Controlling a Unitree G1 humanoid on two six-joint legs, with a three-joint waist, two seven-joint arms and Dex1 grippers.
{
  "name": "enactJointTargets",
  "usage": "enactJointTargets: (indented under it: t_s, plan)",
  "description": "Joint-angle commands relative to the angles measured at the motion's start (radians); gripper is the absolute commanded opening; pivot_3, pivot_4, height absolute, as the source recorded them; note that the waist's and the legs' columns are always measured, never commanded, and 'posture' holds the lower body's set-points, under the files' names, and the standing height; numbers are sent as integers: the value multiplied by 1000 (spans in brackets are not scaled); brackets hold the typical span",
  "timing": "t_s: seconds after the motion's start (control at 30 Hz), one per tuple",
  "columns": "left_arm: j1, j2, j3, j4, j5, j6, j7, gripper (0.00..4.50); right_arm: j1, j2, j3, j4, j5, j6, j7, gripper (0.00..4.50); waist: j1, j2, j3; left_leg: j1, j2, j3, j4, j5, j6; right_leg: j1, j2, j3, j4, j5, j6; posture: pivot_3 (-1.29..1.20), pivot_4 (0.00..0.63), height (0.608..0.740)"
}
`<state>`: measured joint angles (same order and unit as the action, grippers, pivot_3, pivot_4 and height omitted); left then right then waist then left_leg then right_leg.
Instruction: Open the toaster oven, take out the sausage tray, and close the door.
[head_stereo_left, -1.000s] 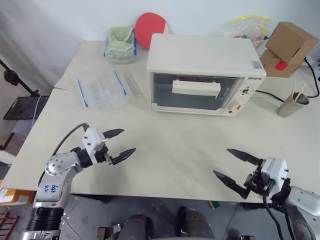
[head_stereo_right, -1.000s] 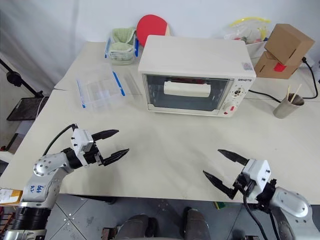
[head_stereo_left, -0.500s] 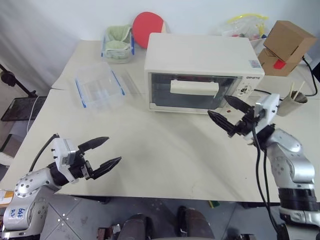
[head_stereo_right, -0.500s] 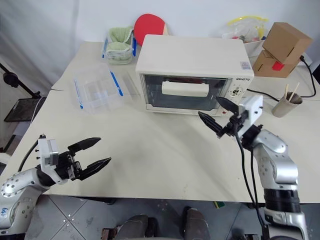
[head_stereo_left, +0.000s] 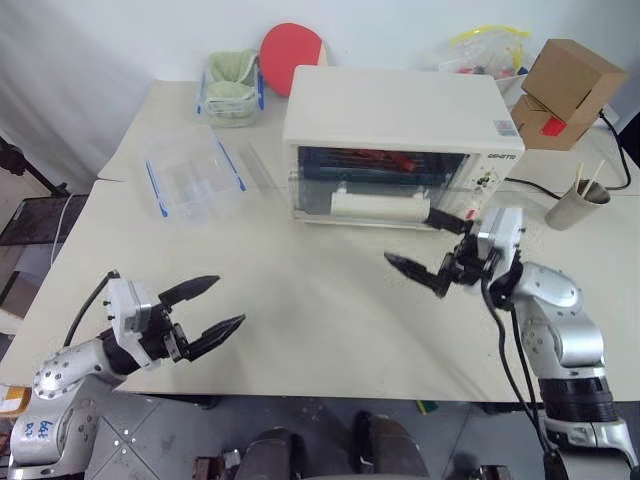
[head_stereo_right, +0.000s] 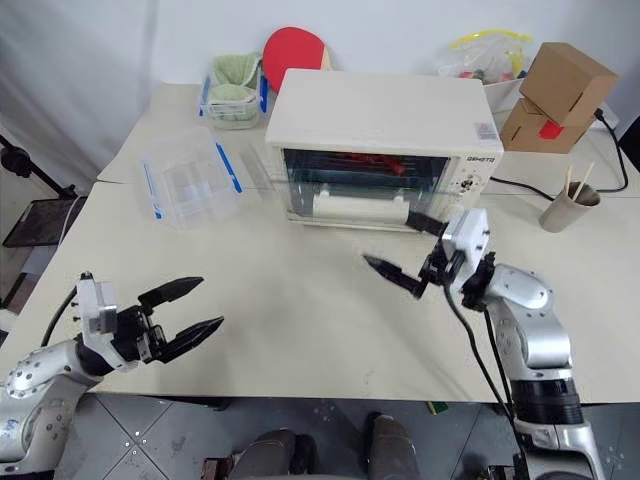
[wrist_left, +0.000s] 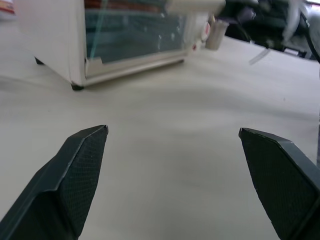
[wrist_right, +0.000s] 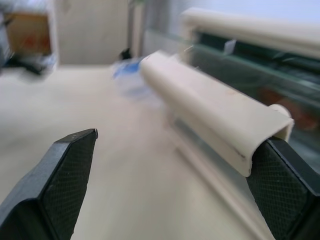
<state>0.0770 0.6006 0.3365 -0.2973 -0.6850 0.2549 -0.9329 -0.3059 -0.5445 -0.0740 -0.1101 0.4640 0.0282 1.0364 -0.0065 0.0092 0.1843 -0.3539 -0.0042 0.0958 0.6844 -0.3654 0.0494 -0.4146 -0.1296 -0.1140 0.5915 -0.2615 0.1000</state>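
- Your right gripper (head_stereo_left: 432, 252) sits right of centre in the head view, fingers spread wide, holding nothing.
- In its wrist view one finger (wrist_right: 282, 182) lies just behind the right end of the handle (wrist_right: 215, 112); the other hangs out over bare table. Whether that finger touches the bar, can't tell.
- The handle runs left-right across the frame, long axis parallel to the oven front, and stretches away from this gripper toward frame left.
- The door (head_stereo_left: 375, 185) looks tipped part-way open at the top, handle low near the bottom edge of the oven (head_stereo_left: 400, 100), which sits upper centre of the frame.
- Red shapes behind the glass, upper part of the cavity, are likely the sausage tray (head_stereo_left: 375, 157); tray metal itself is too dim to make out.
- Your left gripper (head_stereo_left: 195, 313) is at lower left, wide open and empty, well apart from the oven, over the near table (head_stereo_left: 330, 330) edge.
- Right arm is clearly nearer. My read: the coming move is dragging the bar end down and toward you, so keep the far finger hooked behind it.
- Risk, as judgement: catching only the end of the bar, the finger may slip off.
- Clear box (head_stereo_left: 190, 180) with blue clips sits left of the oven, out of the way.
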Motion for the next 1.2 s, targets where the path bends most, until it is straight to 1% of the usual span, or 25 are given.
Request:
enactJointTargets:
  t_s: [0.03, 0.13, 0.2, 0.23, 0.3, 0.33, 0.37, 0.4, 0.53, 0.57, 0.7, 0.87, 0.97, 1.1, 1.13, 1.2]
  plan:
    - [-111, 6, 21, 28, -62, 46, 33, 4465, 35, -21, 18, -54, -42, -102, 46, 4500, 2, 0, 0, 0, 0, 0, 0, 0, 0, 0, 0, 0, 1, 0, 0, 0, 150, 740]
    - [-254, -10, -20, 119, -45, 56, 35, 3912, 63, -27, 27, -4, -115, -206, 51, 4500, 3, 0, 0, 1, 0, 0, 0, 0, 0, 0, 0, -1, 1, 0, 0, 0, 150, 740]
    - [-354, -21, -69, 194, 3, 44, 31, 3381, 63, -22, 28, 26, -141, -253, 39, 4500, 6, 0, 0, 1, -1, 0, 0, 0, 0, 0, 1, -3, 1, 0, 0, 0, 150, 740]
    - [-420, -40, -100, 246, 33, 35, 38, 2972, 62, -20, 27, 38, -146, -269, 36, 4500, 6, 0, 0, 1, -1, 1, 1, 1, 0, 1, 4, -6, 2, 0, 0, 0, 150, 740]
    - [-553, -86, -155, 367, 97, -4, 52, 2374, 55, -21, 28, 68, -163, -307, 33, 4500, 11, -1, 0, 1, -2, 1, 1, 1, 1, 1, 5, -8, 2, 0, 1, 0, 150, 740]
    - [-594, -102, -167, 411, 115, -22, 52, 2087, 51, -21, 30, 78, -168, -318, 33, 4500, 11, -1, 0, 1, -2, 0, 2, 1, 1, 2, 6, -9, 1, 1, 1, 0, 150, 740]
    - [-644, -126, -182, 462, 140, -38, 65, 1707, 48, -23, 31, 88, -174, -331, 32, 4500, 10, -1, 0, 0, -3, 0, 2, 1, 1, 2, 6, -9, 1, 1, 1, 0, 150, 740]
    - [-691, -152, -195, 514, 163, -55, 77, 1470, 45, -24, 32, 97, -179, -342, 32, 4500, 10, -1, 0, 0, -2, 1, 2, 1, 1, 2, 6, -9, 1, 1, 2, 0, 150, 740]
    - [-812, -241, -250, 672, 234, -129, 69, 264, 48, -26, 32, 116, -191, -375, 25, 4500, 10, -1, 0, 0, -1, 0, 3, 1, 1, 2, 8, -11, 1, 1, 2, 0, 150, 740]
    - [-835, -258, -261, 711, 259, -159, 73, 22, 52, -25, 34, 118, -193, -381, 23, 4500, 10, -1, 0, 0, -1, 0, 3, 1, 1, 2, 8, -11, 1, 1, 2, 0, 150, 740]
    - [-893, -306, -281, 825, 311, -230, 71, 22, 74, -21, 39, 116, -204, -400, 9, 4500, 9, -2, 0, -1, 0, 0, 4, 1, 1, 2, 10, -11, 0, 1, 2, 0, 150, 740]
    - [-891, -328, -312, 859, 338, -256, 8, 22, 142, -17, 13, 98, -220, -406, -57, 4500, 13, -2, 1, -1, 0, 0, 6, 1, 1, 2, 10, -10, 1, 1, 2, 0, 150, 740]
    - [-865, -325, -333, 845, 358, -265, -20, 22, 276, -24, -32, 63, -230, -416, -113, 4500, 32, -2, 1, -3, 0, -1, 8, 1, 1, 2, 10, -10, 1, 1, 2, 0, 150, 740]
    - [-818, -310, -357, 830, 397, -293, -38, 22, 463, -23, -110, 12, -230, -422, -187, 4500, 34, -2, 1, -2, 0, -1, 8, 1, 1, 2, 10, -10, 1, 1, 2, 0, 150, 740]
    - [-799, -308, -361, 820, 405, -292, -35, 22, 524, -17, -151, 2, -227, -419, -216, 4500, 33, -2, 1, -2, 0, -1, 8, 1, 1, 3, 10, -9, 0, 1, 2, 0, 150, 740]
    - [-766, -303, -371, 796, 420, -291, -28, 22, 599, -16, -206, -13, -231, -417, -260, 4500, 32, -2, 1, -2, 0, -1, 9, 1, 1, 3, 10, -8, 1, 1, 2, 0, 150, 740]
